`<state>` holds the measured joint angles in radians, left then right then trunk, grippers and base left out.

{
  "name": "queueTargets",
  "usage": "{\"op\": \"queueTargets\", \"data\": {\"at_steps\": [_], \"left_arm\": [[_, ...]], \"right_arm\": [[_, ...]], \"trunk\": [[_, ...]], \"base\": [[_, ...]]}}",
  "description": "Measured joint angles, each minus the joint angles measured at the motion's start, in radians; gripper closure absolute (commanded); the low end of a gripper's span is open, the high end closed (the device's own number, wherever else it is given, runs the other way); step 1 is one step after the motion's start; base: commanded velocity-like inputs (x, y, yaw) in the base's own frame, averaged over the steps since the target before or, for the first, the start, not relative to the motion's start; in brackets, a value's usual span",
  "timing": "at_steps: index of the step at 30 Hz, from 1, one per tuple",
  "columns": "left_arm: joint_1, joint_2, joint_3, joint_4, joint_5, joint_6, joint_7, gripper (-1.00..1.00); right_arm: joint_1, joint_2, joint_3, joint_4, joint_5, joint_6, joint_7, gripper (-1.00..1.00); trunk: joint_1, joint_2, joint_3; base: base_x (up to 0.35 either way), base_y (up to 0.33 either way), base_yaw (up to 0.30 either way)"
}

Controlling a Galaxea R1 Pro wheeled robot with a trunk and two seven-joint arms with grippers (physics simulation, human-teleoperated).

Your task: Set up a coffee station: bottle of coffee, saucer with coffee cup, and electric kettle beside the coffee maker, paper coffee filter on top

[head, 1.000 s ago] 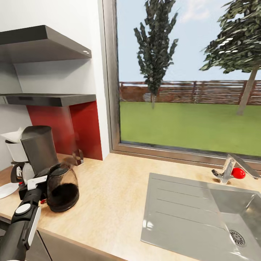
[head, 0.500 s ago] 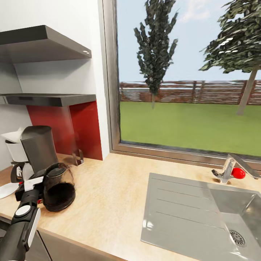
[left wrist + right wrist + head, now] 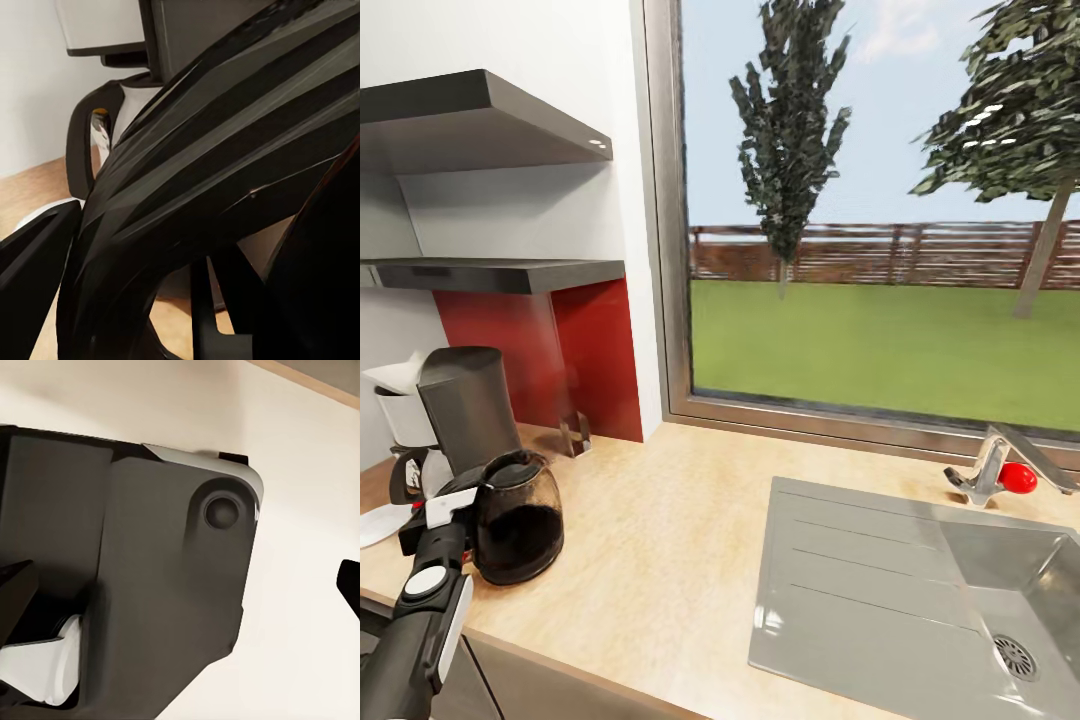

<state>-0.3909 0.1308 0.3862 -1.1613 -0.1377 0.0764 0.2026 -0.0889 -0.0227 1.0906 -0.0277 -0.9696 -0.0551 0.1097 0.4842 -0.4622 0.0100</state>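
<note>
Brownish glass kettle is sitting upright on our countertop beside the coffee maker; we are gripping its handle with our left gripper, closed.

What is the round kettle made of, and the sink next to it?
The kettle looks like brown-tinted see-through glass, since its body is shiny and you can see into it; the handle and base look like matte black plastic. The sink looks like brushed grey steel, smooth with a soft sheen. It sits in a worktop that looks like pale wood, with faint grain.
</note>
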Motion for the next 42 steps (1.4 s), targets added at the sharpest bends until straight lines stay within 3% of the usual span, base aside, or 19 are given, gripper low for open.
{"op": "queueTargets", "data": {"at_steps": [3,4,31,42], "left_arm": [[0.001,-0.002,0.000,0.000,0.000,0.000,0.000,1.00],[0.001,-0.002,0.000,0.000,0.000,0.000,0.000,-1.00],[0.022,-0.003,-0.001,0.000,-0.004,-0.003,0.004,-1.00],[0.027,-0.006,-0.002,0.011,-0.003,-0.056,0.004,-1.00]], "right_arm": [[0.000,0.000,0.000,0.000,0.000,0.000,0.000,-1.00],[0.000,0.000,0.000,0.000,0.000,-0.001,0.000,-1.00],[0.002,0.000,0.000,0.000,0.000,0.000,0.000,-1.00],[0.002,0.000,0.000,0.000,0.000,0.000,0.000,-1.00]], "trunk": [[0.000,0.000,0.000],[0.000,0.000,0.000],[0.000,0.000,0.000],[0.000,0.000,0.000]], "base": [[0.000,0.000,0.000],[0.000,0.000,0.000],[0.000,0.000,0.000],[-0.036,0.000,0.000]]}}
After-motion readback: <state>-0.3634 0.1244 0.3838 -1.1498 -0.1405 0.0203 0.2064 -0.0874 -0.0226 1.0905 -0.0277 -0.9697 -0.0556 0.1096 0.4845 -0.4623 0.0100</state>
